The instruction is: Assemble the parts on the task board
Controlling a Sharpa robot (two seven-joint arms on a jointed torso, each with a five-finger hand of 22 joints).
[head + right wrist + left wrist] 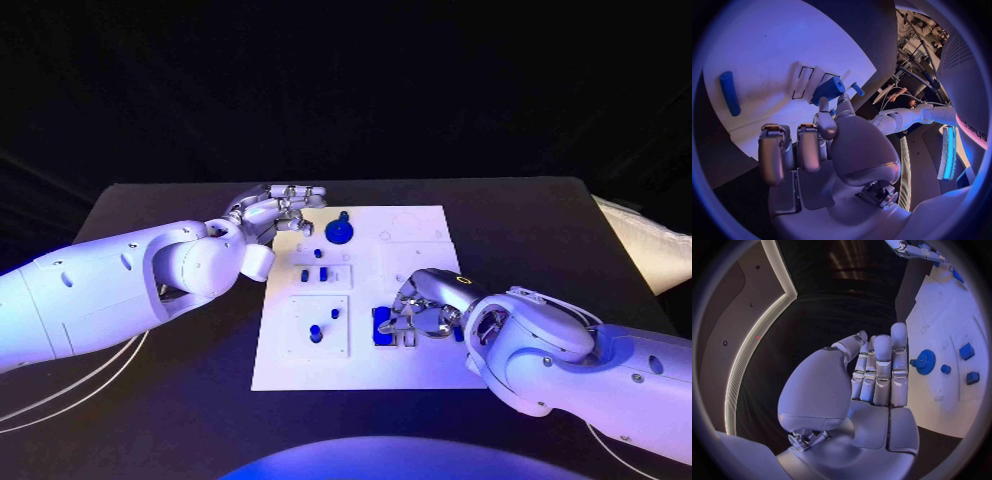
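Note:
The white task board lies mid-table. My right hand hovers low over its near right part, above dark blue parts. In the right wrist view, thumb and a fingertip pinch the near end of a stubby blue cylinder part, the other fingers curled. A long blue bar lies flat on the board. My left hand hovers above the board's far left corner, fingers straight and together, holding nothing. A blue gear sits just beside it.
Small blue pieces stand in the left-hand panels of the board. In the left wrist view two blue blocks and a small peg lie past the gear. Black table surrounds the board.

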